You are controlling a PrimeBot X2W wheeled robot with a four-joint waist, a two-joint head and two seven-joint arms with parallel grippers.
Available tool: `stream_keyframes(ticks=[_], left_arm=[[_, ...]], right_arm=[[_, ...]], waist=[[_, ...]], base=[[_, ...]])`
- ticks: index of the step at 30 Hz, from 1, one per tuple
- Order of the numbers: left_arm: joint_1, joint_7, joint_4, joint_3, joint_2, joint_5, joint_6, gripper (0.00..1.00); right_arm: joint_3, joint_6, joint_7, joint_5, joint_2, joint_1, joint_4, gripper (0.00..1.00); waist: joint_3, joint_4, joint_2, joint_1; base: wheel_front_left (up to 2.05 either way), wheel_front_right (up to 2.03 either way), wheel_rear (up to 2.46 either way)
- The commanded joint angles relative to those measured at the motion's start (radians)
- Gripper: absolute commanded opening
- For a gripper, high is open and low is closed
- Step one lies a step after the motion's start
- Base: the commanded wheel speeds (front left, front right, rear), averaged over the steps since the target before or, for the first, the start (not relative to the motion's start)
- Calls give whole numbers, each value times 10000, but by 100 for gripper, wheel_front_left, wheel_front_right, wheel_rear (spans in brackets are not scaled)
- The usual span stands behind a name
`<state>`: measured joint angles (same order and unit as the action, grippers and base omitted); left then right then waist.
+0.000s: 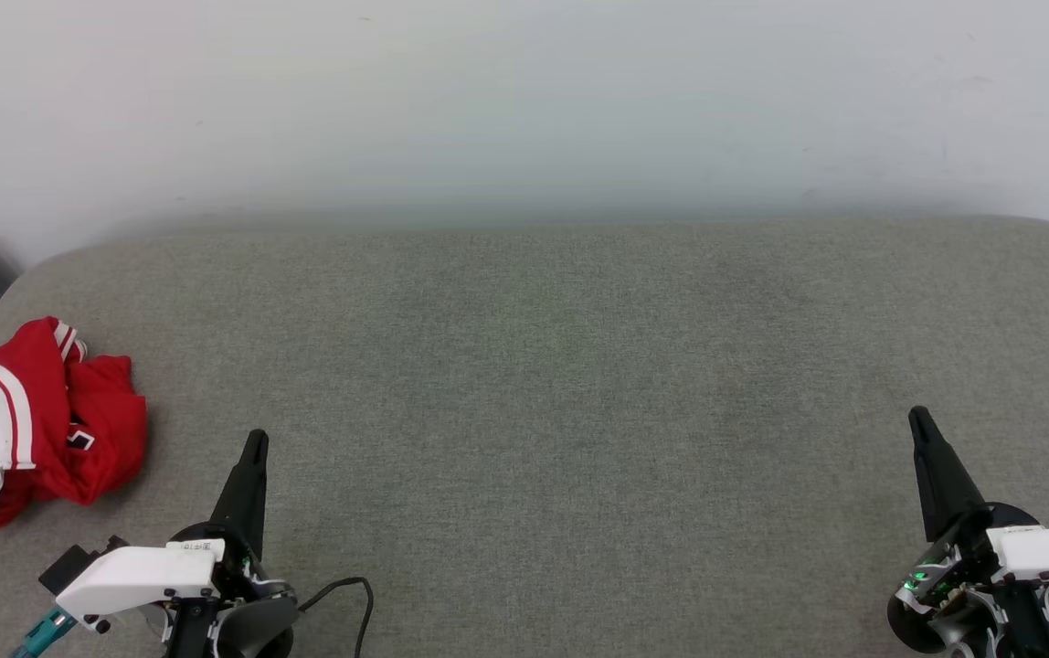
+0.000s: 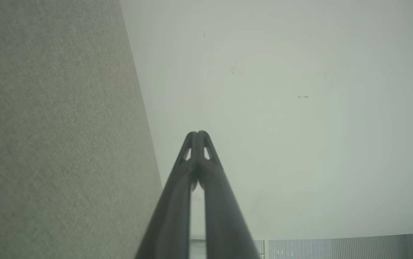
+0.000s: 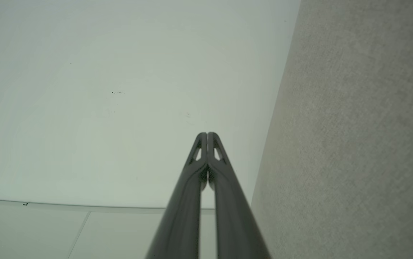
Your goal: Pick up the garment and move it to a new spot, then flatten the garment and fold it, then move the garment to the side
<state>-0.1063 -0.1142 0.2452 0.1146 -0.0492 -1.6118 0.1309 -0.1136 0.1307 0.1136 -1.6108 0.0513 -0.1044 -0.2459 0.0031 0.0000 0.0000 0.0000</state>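
The garment (image 1: 36, 422) lies crumpled in a soft heap at the far left edge of the grey, coarse-woven cushioned surface (image 1: 543, 384): red jersey cloth, a white sleeve with red-and-white striped trim, and what looks like a scrap of black print among the folds. The left gripper (image 1: 255, 443) is near it but apart; the right gripper (image 1: 919, 420) is well away. Both pairs of tapered dark fingers (image 2: 196, 138) are pressed together, holding nothing. A pale smooth wall (image 1: 524, 100) rises behind.
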Motion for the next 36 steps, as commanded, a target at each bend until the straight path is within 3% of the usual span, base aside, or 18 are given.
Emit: stream_keyframes(ticks=[1, 36], left_arm=[[-85, 6, -10, -2, -4, 30, 32, 0], [-85, 6, -11, -2, -5, 31, 32, 0]], right_arm=[[8, 1, -19, 14, -44, -143, 13, 0], [8, 1, -19, 14, -44, -143, 13, 0]], waist=[[0, 0, 0, 0], [0, 0, 0, 0]], base=[[0, 0, 0], [0, 0, 0]])
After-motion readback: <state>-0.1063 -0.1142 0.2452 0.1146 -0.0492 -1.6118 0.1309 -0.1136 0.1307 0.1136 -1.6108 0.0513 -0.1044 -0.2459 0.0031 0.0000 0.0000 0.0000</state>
